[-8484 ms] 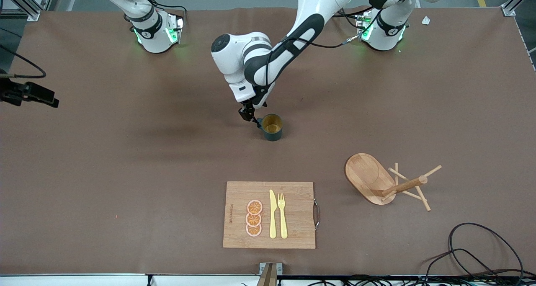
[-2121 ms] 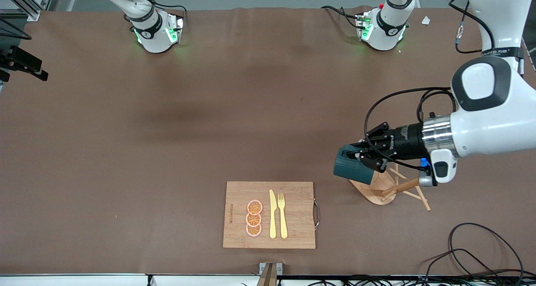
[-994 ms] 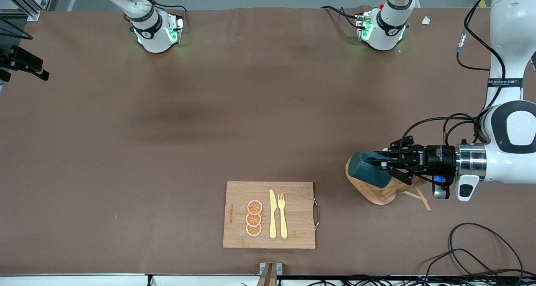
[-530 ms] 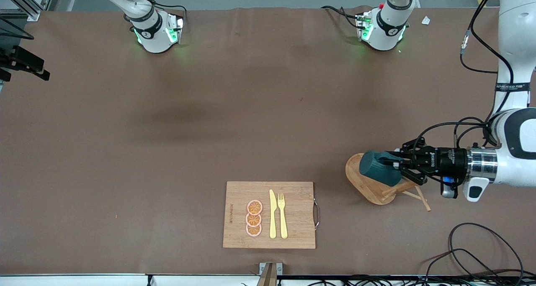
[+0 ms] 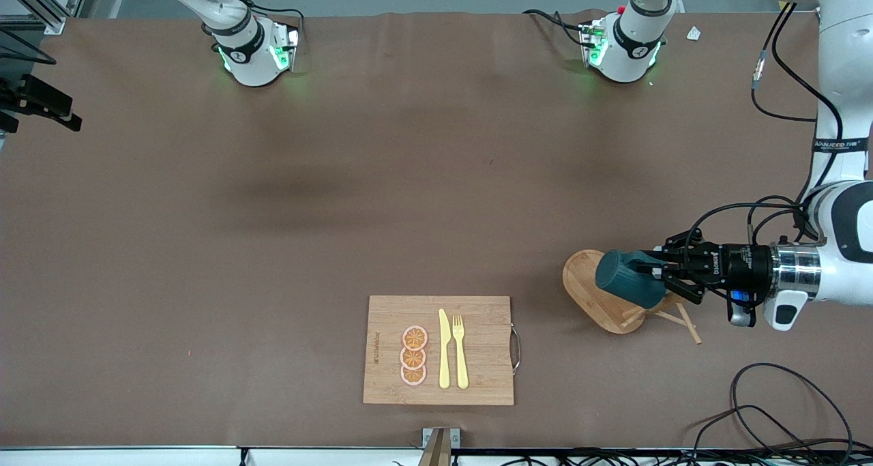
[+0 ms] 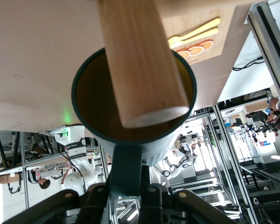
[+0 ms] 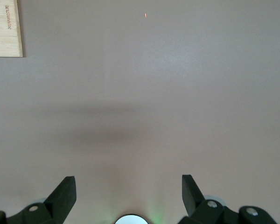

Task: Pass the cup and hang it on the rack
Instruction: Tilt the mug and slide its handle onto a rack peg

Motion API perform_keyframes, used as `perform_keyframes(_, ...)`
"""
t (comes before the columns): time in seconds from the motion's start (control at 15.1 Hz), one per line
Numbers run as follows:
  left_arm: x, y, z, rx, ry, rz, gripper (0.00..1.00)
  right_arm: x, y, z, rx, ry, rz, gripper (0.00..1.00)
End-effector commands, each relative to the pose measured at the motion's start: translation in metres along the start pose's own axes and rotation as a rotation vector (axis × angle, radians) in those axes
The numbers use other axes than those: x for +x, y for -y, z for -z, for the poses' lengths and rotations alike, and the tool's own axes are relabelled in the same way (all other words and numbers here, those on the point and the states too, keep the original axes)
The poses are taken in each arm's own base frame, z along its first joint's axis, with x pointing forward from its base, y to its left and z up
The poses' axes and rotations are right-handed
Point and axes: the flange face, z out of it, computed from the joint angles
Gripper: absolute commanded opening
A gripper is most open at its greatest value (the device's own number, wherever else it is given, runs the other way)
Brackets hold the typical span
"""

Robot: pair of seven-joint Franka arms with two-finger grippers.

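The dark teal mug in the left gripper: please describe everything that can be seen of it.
The dark teal cylindrical mug is smooth outside and golden-brown inside. It lies on its side in the air over the light wooden mug rack, its closed bottom toward the right arm's end of the table. The left gripper is shut on its small side handle. In the left wrist view, the rack's thick wooden post reaches into its open mouth.

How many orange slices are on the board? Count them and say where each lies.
3. The slices lie in a row on the board beside the knife: one farthest from the front camera, one in the middle, one nearest. None seems hidden.
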Motion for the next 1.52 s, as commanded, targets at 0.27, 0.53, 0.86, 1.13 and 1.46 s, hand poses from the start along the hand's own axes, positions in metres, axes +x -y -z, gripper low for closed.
perform_keyframes(0.27,-0.003,0.002,0.010,-0.019,0.027,-0.090,0.00,-0.011,0.002,0.003,-0.015,-0.005,-0.001,1.00)
perform_keyframes(0.53,0.012,0.006,0.012,-0.029,0.035,-0.091,0.00,-0.011,0.002,0.003,-0.015,-0.005,-0.001,1.00)
perform_keyframes(0.86,0.022,0.008,0.012,-0.050,0.052,-0.073,0.00,-0.011,0.002,0.003,-0.015,-0.005,-0.001,1.00)
perform_keyframes(1.13,0.030,0.010,0.017,-0.074,0.068,-0.052,0.04,-0.011,0.002,0.002,-0.015,-0.004,-0.001,1.00)
perform_keyframes(1.46,0.041,0.011,0.016,-0.086,0.063,-0.005,0.30,-0.011,0.002,0.003,-0.015,-0.005,-0.001,1.00)
